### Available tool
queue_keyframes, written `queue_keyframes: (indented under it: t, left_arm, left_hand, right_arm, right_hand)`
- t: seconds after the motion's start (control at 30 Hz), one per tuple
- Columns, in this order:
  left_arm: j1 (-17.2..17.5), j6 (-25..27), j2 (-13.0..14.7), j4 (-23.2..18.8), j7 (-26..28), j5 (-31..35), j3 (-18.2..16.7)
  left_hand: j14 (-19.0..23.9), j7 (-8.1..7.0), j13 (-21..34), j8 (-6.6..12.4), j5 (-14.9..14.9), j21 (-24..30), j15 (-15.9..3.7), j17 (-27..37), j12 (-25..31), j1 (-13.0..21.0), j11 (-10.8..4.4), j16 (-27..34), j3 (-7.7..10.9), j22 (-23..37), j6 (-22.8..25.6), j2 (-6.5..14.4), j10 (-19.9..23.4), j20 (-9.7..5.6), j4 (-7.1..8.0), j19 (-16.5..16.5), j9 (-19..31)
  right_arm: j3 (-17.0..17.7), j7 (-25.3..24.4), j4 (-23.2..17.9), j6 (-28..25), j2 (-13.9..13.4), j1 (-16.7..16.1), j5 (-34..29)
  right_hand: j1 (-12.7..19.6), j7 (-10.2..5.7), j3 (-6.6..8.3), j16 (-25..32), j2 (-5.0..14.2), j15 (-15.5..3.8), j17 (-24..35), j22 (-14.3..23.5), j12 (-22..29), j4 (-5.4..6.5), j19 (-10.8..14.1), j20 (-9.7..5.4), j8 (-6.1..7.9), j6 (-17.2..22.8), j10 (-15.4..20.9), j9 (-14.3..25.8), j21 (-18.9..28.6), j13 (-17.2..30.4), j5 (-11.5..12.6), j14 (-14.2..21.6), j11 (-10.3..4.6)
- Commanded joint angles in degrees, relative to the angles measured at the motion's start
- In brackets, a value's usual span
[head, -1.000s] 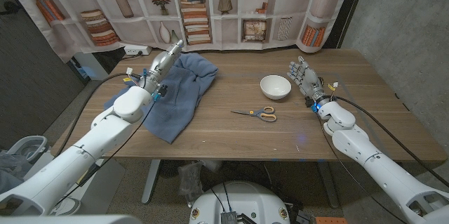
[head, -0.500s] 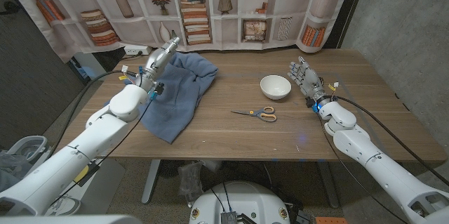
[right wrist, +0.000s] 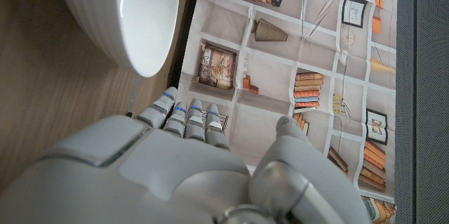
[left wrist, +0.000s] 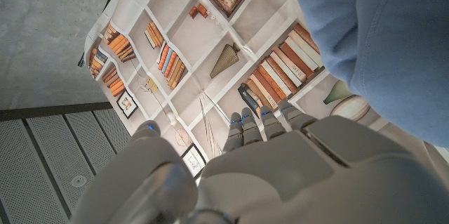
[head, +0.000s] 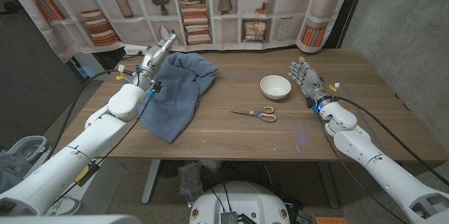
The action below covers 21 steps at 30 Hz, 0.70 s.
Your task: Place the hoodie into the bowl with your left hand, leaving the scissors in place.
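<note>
While you look down from the head view, the biggest thing before you is the one wooden table, and behind it hangs one printed bookshelf backdrop. On the table's left part lies your one hoodie, blue and crumpled, spread from near the far edge down toward the near edge, where a corner of it comes to a point. You see the same blue cloth in the left wrist view, close beside the hand.

You have two arms in view. Your left hand is at the hoodie's far left edge, fingers reaching toward the backdrop; the head view does not let you tell whether it touches the cloth. In the left wrist view that hand has its fingers straight and close together, with nothing between them, so you are holding nothing there. Your right hand is near the table's right side, fingers apart and pointing level toward the backdrop, holding nothing; the right wrist view shows it the same way, near the bowl.

You have one white bowl, right of the hoodie and well apart from it, just left of your right hand. One pair of scissors with yellow handles lies in front of the bowl, near it but not touching.
</note>
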Motion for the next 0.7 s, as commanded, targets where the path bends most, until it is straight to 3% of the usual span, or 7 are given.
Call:
queue_keyframes:
  t: [0.03, 0.7]
  left_arm:
    - [1.3, 1.5, 0.4, -1.3, 2.3, 1.6, -1.4]
    - [2.1, 4.9, 1.2, -2.1, 4.7, 3.3, -2.9]
  left_hand:
    - [0.3, 0.13, 0.1, 0.32, 0.3, 0.4, 0.04, 0.3, 0.3, 0.7, -0.45, 0.3, 0.06, 0.2, 0.2, -0.1, 0.3, -0.83, -0.28, -0.3, 0.3]
    - [0.6, -0.03, 0.1, 0.31, 0.4, 0.3, -0.11, 0.3, 0.3, 1.1, -0.35, 0.3, -0.07, 0.2, 0.6, 0.0, 0.7, -0.87, -0.43, -0.5, 0.3]
  right_arm:
    - [0.0, 0.8, 0.9, 0.0, 0.3, 0.3, 0.7]
    - [-0.2, 1.5, 2.0, 0.2, 0.5, 1.3, 0.5]
  right_hand:
    - [0.3, -0.05, 0.13, 0.1, 0.66, 0.09, 0.3, 0.2, 0.1, -0.26, 0.5, -0.04, -0.30, 0.4, 0.3, 0.2, -0.1, 0.1, 0.1, 0.1, 0.00]
    - [0.2, -0.11, 0.02, 0.0, 0.79, 0.15, 0.3, 0.2, 0.0, -0.38, 0.5, 0.00, -0.33, 0.5, 0.3, 0.2, -0.3, 0.1, 0.1, 0.0, 0.00]
